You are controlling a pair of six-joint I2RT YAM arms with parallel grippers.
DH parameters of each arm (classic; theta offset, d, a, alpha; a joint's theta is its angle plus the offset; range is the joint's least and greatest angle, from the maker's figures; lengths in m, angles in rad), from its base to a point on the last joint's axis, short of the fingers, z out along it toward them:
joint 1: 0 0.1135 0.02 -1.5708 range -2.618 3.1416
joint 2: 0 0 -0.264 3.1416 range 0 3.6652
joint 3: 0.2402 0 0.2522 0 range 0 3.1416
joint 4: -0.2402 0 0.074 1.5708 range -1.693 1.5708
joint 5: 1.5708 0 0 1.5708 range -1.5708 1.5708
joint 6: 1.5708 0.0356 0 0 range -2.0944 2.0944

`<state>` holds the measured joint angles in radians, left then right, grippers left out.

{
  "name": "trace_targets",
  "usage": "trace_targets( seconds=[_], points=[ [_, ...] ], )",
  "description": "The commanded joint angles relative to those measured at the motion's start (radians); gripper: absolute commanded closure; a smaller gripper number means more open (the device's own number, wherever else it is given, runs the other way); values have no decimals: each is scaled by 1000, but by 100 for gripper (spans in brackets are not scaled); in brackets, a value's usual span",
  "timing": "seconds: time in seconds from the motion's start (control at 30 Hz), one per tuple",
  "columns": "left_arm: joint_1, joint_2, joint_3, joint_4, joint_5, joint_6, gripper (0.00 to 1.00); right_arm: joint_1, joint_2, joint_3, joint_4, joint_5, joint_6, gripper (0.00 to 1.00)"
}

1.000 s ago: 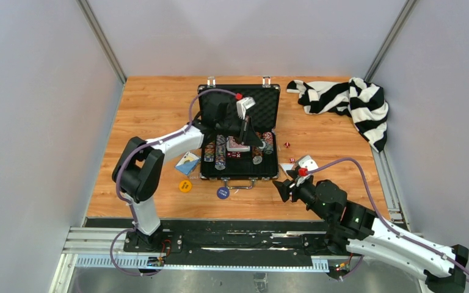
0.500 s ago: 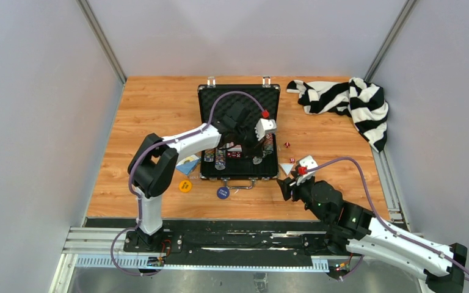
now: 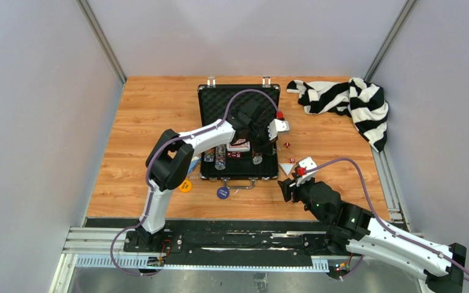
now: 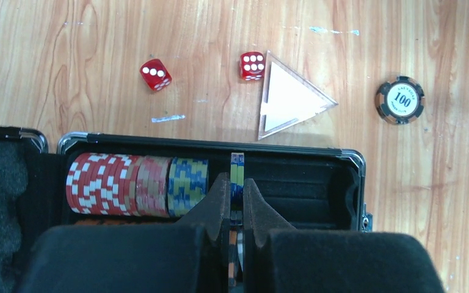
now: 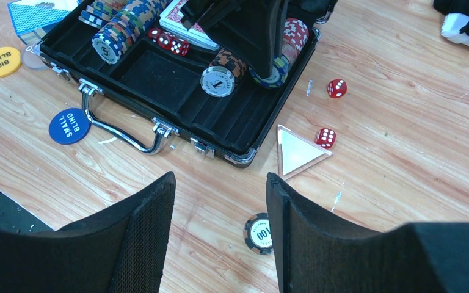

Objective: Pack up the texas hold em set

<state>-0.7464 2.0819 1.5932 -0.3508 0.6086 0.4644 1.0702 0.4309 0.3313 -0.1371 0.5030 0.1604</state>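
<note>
Briefcase (image 3: 214, 101) of black colour lies open in the centre of the top view, its metal handle (image 5: 122, 137) toward the bottom edge. The left gripper (image 4: 235, 180) is over the right side of the case, with jaws pressed together on a thin yellow-and-blue poker chip (image 4: 237, 163) that stands on edge. Left of it in the wrist view, a row of red and yellow-blue chips (image 4: 128, 186) sits in the same slot.

The right gripper (image 5: 220, 180) hangs over the wooden table (image 3: 152, 110) at the lower right of the case, jaws apart and holding nothing. A "100" chip (image 5: 258, 233) lies flat on the wood under it. A clear triangle (image 5: 296, 152) and two red dice (image 5: 336, 88) lie right of the case, one die just beside the triangle. The blue SMALL BLIND button (image 5: 69, 126) is near the handle.
</note>
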Motion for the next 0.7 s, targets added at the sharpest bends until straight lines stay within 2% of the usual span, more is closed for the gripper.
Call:
trace_targets(
  seconds=[0.0, 0.53, 0.67],
  points=[
    [-13, 51, 84, -100, -14, 43, 100, -12, -25, -18, -2, 30, -3, 44],
    [-13, 117, 122, -164, -68, 58, 98, -35, -8, -31, 0, 4, -6, 44],
    [-13, 139, 142, -151, -82, 26, 88, -38, -9, -33, 1, 3, -4, 44]
  ],
)
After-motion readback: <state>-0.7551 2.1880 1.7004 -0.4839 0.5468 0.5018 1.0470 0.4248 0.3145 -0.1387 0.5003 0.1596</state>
